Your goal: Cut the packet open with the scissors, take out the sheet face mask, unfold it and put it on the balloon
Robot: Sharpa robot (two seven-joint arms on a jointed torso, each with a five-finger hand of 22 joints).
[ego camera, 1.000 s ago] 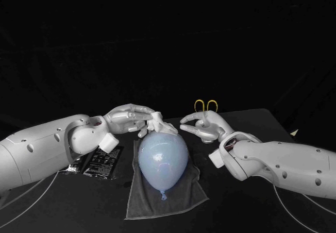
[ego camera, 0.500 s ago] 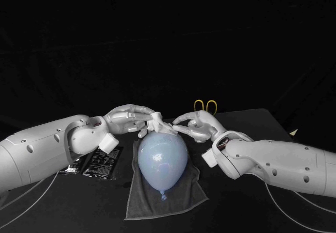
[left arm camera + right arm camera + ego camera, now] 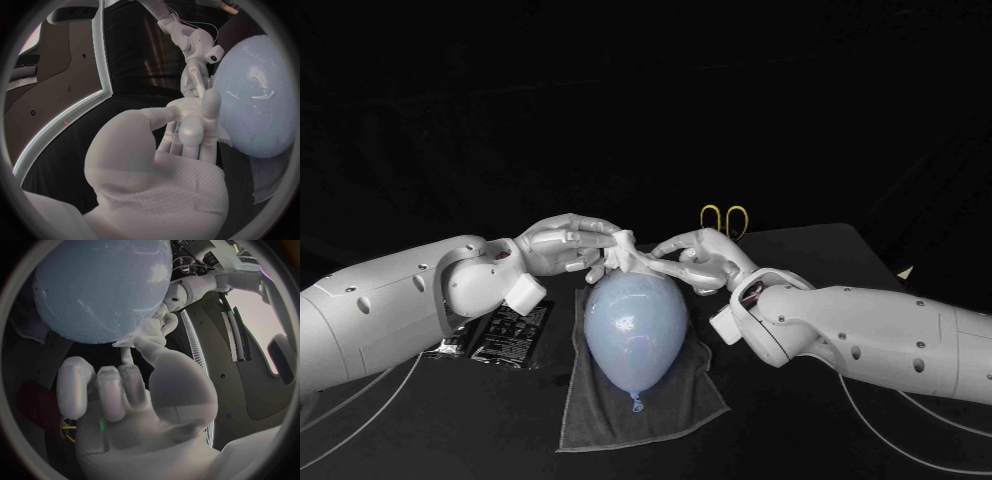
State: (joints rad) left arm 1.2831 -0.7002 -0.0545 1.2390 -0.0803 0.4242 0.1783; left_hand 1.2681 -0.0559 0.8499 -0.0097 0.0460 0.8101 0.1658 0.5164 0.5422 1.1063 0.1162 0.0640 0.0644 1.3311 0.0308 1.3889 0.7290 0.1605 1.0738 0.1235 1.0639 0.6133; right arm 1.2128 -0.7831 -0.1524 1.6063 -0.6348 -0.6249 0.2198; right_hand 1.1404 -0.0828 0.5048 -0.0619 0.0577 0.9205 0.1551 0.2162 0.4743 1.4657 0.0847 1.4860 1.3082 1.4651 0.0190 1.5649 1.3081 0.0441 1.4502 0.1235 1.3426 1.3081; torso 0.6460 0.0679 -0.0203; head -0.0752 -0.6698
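- Fingers (image 3: pixel 596 238) of the left hand (image 3: pixel 567 248) are closed around one end of the sheet face mask (image 3: pixel 630 256). The mask is a white, crumpled bundle and it is not unfolded.
- Fingertips (image 3: pixel 666 246) of the right hand (image 3: pixel 701 260) meet the same bundle from the right side. In the right wrist view the thumb and one finger (image 3: pixel 127 359) pinch the edge of the mask (image 3: pixel 146 330), while the other fingers of this hand (image 3: pixel 125 395) are curled in beside it.
- Both hands are close together, with only the mask between them, just above the far end of the balloon (image 3: pixel 636 325).
- In the left wrist view the left hand (image 3: pixel 184 132) points toward the right hand (image 3: pixel 192 47), and the balloon (image 3: pixel 256 100) is just beside both of them.
- The mask touches the far end of the balloon. In the right wrist view it lies against the edge of the balloon (image 3: pixel 100 285).
- The balloon is pale blue and lies lengthwise, its round end far and its knot near. It rests on a grey towel (image 3: pixel 653 415), which is spread on the black table (image 3: pixel 834 250).
- The packet (image 3: pixel 505 330), black and flat, lies on the table to the left of the towel, partly under the left arm.
- The scissors (image 3: pixel 724 217) lie at the far side of the table, behind the right hand. Their yellow handles are visible, and no hand touches them.
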